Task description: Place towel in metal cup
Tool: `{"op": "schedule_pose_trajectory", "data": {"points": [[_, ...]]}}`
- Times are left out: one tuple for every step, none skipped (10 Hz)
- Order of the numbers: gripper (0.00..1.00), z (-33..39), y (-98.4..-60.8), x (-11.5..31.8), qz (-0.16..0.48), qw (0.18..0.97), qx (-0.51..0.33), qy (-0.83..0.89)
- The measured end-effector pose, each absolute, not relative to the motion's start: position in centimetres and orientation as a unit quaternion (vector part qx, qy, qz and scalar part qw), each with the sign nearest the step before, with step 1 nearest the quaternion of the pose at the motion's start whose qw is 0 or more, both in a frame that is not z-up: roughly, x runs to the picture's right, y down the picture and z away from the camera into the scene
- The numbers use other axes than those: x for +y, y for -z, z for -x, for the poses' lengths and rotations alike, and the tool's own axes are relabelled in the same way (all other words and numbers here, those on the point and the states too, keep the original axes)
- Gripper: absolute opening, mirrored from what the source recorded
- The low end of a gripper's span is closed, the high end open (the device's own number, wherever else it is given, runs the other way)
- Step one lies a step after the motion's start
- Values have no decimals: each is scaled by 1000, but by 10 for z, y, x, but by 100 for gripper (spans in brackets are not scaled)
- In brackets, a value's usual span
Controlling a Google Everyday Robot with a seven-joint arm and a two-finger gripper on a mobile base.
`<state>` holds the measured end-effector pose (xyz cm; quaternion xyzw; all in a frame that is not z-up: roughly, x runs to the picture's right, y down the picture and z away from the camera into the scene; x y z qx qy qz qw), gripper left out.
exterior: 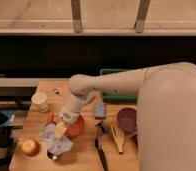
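Robot arm reaching down over a wooden desk. Its tool hangs above a crumpled pale towel, apparently pinching the cloth's top. The towel drapes straight below the tool, over the metal cup, just right of an apple.

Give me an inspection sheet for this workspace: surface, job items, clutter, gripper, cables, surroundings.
Surface: wooden table, crowded.
Job's things: towel bunched at front left; metal cup barely shows beneath it.
Clutter: apple, orange bowl, white cup, blue item, purple bowl, green tray.
Gripper: gripper over the towel.
Cables: nothing seen.
Surroundings: dark wall, railing behind.
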<state>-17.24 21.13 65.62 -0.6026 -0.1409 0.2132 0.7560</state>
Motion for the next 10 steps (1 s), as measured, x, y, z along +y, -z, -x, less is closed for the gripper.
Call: {"op": "schedule_pose_trajectory", "data": {"points": [[0,179,-654,217,607,754,-141,-206],[0,182,-655,222,614,751,-140,-200],[0,188,-654,230,624,745,-141,-188],[0,194,-652,237,631,742,-141,-179],[0,199,-652,245,640,736,-140,-172],[2,199,-653,249,647,731,-138,-170],[9,200,-655,254,652,726,-135,-168],[20,200,-656,259,657,723,-132,-166],[29,199,-657,260,659,722,-128,-168],[41,197,-659,261,659,721,-124,-173]]}}
